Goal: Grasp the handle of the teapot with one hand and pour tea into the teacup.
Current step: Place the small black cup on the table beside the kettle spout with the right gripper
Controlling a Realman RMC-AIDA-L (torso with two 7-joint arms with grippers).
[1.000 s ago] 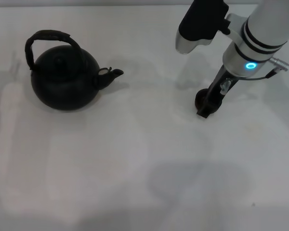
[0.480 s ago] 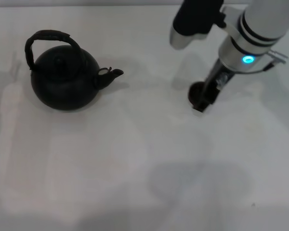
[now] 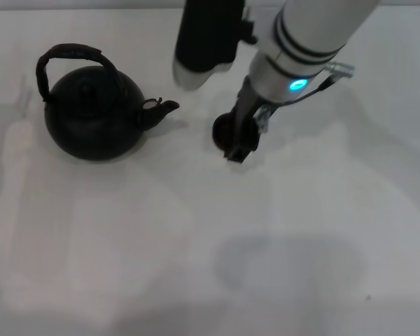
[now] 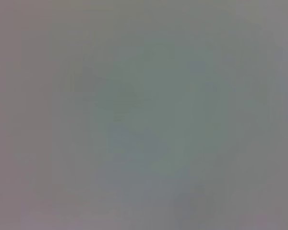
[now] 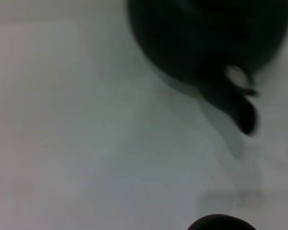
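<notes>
The matte-black teapot (image 3: 91,119) stands at the left of the white table, its short spout (image 3: 164,108) pointing right. Its arched handle (image 3: 73,52) rises over the lid, free of any gripper. The small dark teacup (image 3: 221,130) is just right of the spout, held at its rim by my right gripper (image 3: 234,144), which is shut on it. The right wrist view shows the teapot body (image 5: 206,38), the spout (image 5: 240,110) and the cup's rim (image 5: 221,224). My left gripper is out of view; the left wrist view shows only blank grey.
The white table (image 3: 196,245) stretches bare in front of and to the right of the cup. My right arm (image 3: 301,42) reaches in from the upper right over the far middle of the table.
My right gripper has moved left with the teacup, from the right side of the table to a spot close to the teapot's spout. The teapot has not moved.
</notes>
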